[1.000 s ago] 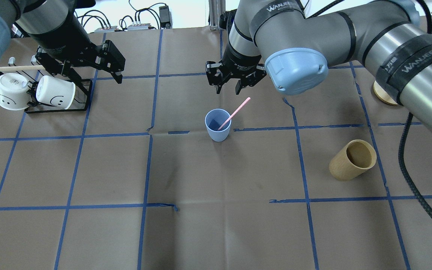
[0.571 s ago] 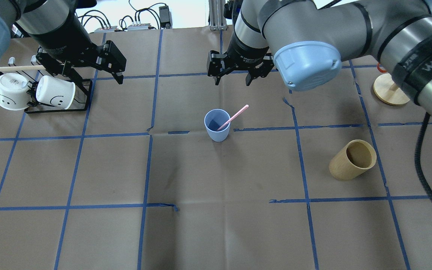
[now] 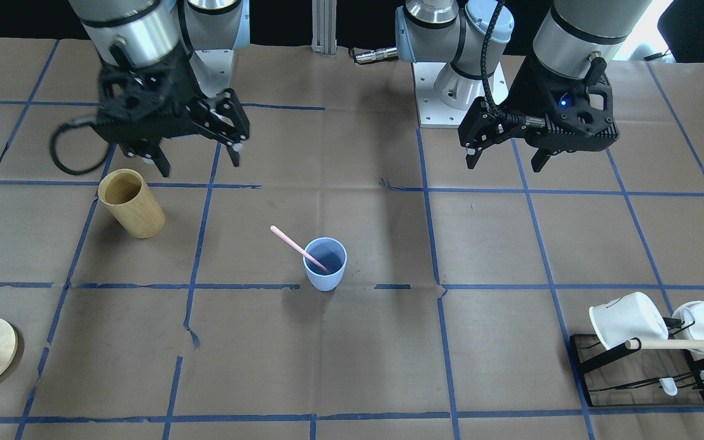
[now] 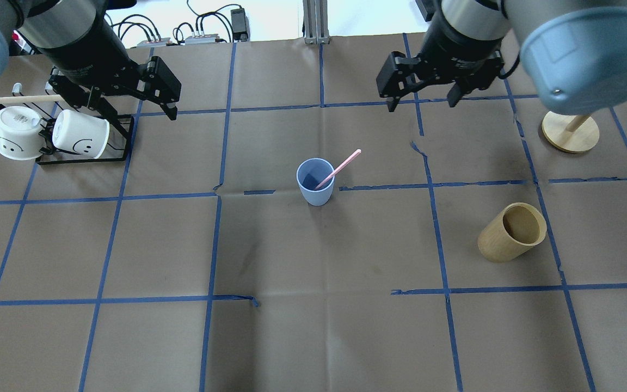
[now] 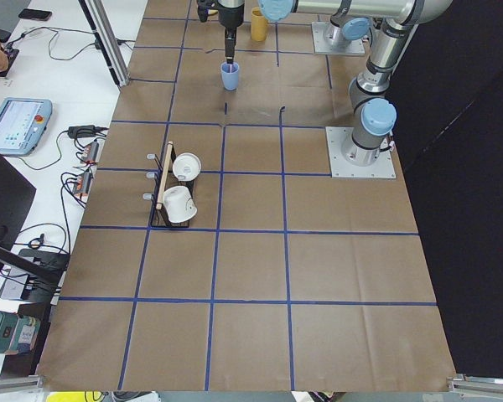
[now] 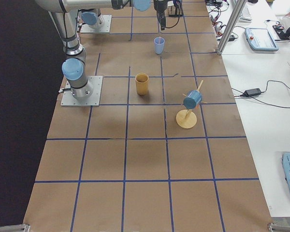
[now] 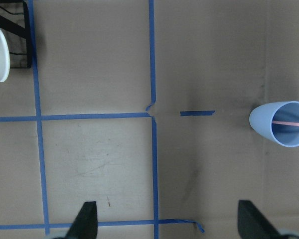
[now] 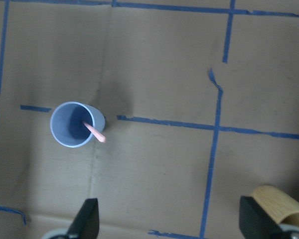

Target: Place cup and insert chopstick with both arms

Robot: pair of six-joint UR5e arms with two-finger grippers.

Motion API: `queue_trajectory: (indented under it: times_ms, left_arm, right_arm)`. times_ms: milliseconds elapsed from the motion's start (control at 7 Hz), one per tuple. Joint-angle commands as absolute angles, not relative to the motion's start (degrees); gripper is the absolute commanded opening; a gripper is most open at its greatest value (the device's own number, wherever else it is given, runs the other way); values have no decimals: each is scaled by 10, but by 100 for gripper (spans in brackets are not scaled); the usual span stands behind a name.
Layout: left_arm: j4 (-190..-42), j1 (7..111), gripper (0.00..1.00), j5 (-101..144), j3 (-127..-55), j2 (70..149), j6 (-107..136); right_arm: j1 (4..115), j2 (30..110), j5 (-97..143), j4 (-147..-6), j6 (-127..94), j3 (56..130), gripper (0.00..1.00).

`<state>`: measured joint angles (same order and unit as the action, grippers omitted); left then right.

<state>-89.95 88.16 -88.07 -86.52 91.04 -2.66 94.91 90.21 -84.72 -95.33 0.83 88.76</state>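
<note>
The light-blue cup (image 4: 315,182) stands upright near the table's middle; it also shows in the front view (image 3: 325,264). The pale-pink chopstick (image 4: 340,167) leans inside it, its top end sticking out over the rim toward the back right. My right gripper (image 4: 421,104) is open and empty, raised behind and to the right of the cup. Its wrist view shows the cup (image 8: 72,124) at far left. My left gripper (image 4: 138,114) is open and empty, hovering by the rack at the back left. Its wrist view shows the cup (image 7: 281,124) at the right edge.
A tan wooden cup (image 4: 511,232) stands upright at the right. A black rack (image 4: 123,136) with two white cups (image 4: 19,132) and a wooden rod (image 4: 25,99) is at the back left. A round wooden stand (image 4: 570,132) is at the back right.
My right gripper has moved right and back, away from above the cup. The chopstick settled slightly lower against the rim. The left arm has barely moved.
</note>
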Motion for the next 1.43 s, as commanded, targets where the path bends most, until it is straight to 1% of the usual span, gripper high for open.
queue_trajectory:
  times_ms: [0,143,571,857,1286]
  left_arm:
    - [-895,882,100,-880,-865,911,-25]
    - [-895,882,100,-880,-865,915,-24]
    - [-896,882,100,-881,-866,908,-25]
    - [-895,887,100,-878,-859,927,-12]
    - [-898,886,100,-861,-860,915,7]
  right_arm:
    - [930,933,-900,-877,24,891,99]
    - [929,933,-903,-848,18,890,99]
    - [927,933,-897,-826,10,890,99]
    - [933,932,-898,-823,-40,889,99]
    - [937,938,-900,-805,-54,892,99]
